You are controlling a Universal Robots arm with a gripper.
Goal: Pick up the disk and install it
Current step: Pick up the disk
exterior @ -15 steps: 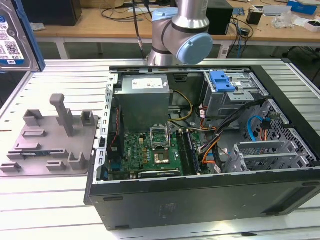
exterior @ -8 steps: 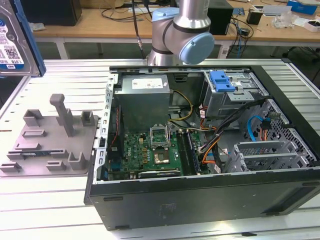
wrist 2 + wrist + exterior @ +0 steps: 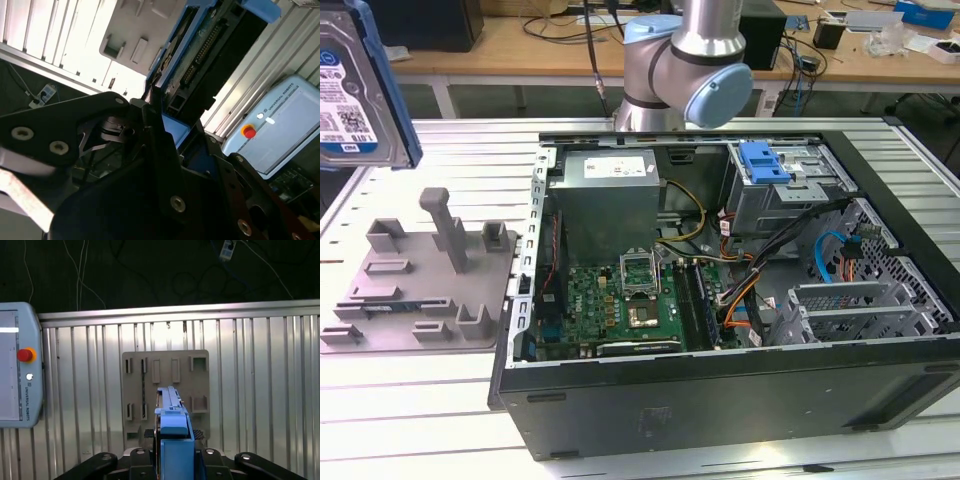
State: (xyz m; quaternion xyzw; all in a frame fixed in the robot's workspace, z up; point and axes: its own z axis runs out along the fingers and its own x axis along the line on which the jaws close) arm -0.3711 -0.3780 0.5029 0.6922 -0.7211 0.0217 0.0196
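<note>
Half done at best, judging by how things lie. The disk is up in the air, well clear of the table, at the far left edge of the exterior view and close to that camera, with its label side facing out. In the first wrist view it's edge-on with a blue rail toward the camera, and the gripper is pinched onto it from both sides. The second wrist view shows the same clamp from an angle, with the connector edge of the disk sticking out past the black fingers. So the pick-up part looks sorted. Below the disk in the first wrist view sits the grey holder fixture on the ribbed table, and a teach pendant lies near it. The install part isn't done at all. The open computer case sits to the exterior view's right of the fixture. The metal drive cage with its blue latch is in the far right corner of the case. The disk is well apart from that cage, with the grey power-supply box in the stretch between them. The arm's base stands just beyond the far side of the case.
</note>
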